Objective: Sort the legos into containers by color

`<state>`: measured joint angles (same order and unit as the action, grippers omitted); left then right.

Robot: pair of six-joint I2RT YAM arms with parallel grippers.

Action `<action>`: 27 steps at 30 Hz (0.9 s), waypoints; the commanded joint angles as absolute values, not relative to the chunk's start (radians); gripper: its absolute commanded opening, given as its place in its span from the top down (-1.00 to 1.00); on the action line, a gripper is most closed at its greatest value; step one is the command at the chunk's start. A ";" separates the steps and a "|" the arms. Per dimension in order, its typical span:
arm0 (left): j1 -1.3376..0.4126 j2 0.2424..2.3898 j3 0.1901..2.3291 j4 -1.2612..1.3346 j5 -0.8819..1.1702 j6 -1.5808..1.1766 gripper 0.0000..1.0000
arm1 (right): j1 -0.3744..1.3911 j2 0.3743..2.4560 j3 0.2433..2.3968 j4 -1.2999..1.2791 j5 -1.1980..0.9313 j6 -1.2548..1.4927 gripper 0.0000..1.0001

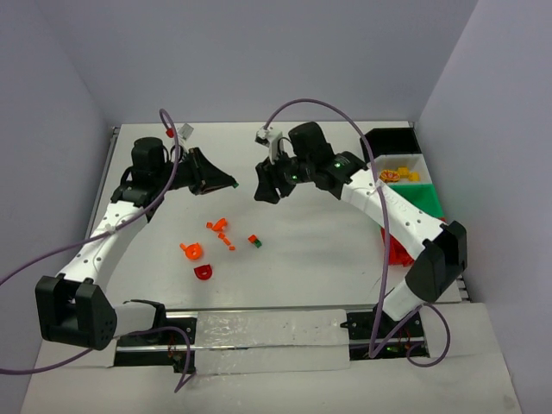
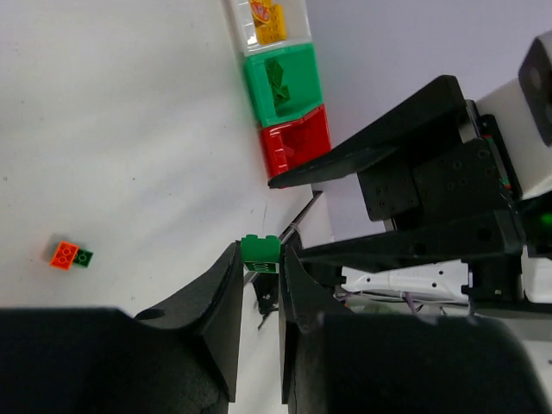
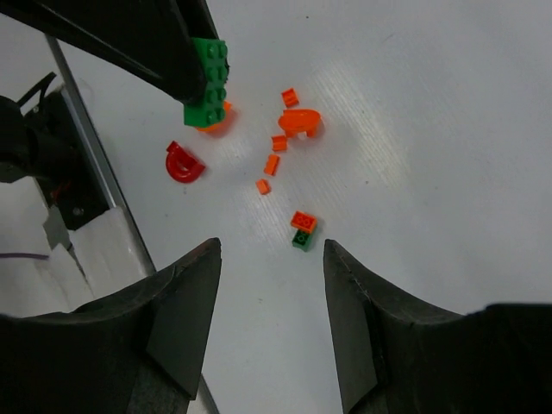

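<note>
White tabletop (image 1: 302, 267) is viewed from above, with both arms mounted at its near edge. Left arm (image 1: 108, 228) and right arm (image 1: 392, 211) are bent in toward the middle, with the wrists facing each other and kept apart.

Containers are set in a row along the right edge, starting at the far right corner:
- black bin (image 1: 390, 140)
- white bin (image 1: 405, 161), with yellow and orange pieces (image 1: 395, 175) in it
- green bin (image 1: 427, 203)
- red bin (image 1: 398, 252), partly hidden by the right arm

Left fingers (image 2: 220, 302) are closed narrow on a green brick (image 2: 260, 250), which is held off the tabletop near its centre. Right fingers (image 3: 185, 302) are spread wide with nothing between them, raised over the loose legos.

Loose legos are scattered between the centre and the near left corner:
- an orange round piece (image 3: 300, 121)
- a red curved piece (image 3: 184, 162)
- an orange brick (image 3: 304, 221) touching a small dark green brick (image 3: 302, 241)
- several small orange bits (image 3: 272, 164)
</note>
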<state>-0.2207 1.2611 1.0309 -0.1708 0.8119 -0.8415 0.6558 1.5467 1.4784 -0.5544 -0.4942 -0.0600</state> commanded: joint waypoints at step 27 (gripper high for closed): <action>-0.252 1.262 1.026 -0.139 0.802 -0.961 0.99 | 0.751 1.768 1.781 -0.569 -0.506 0.035 0.00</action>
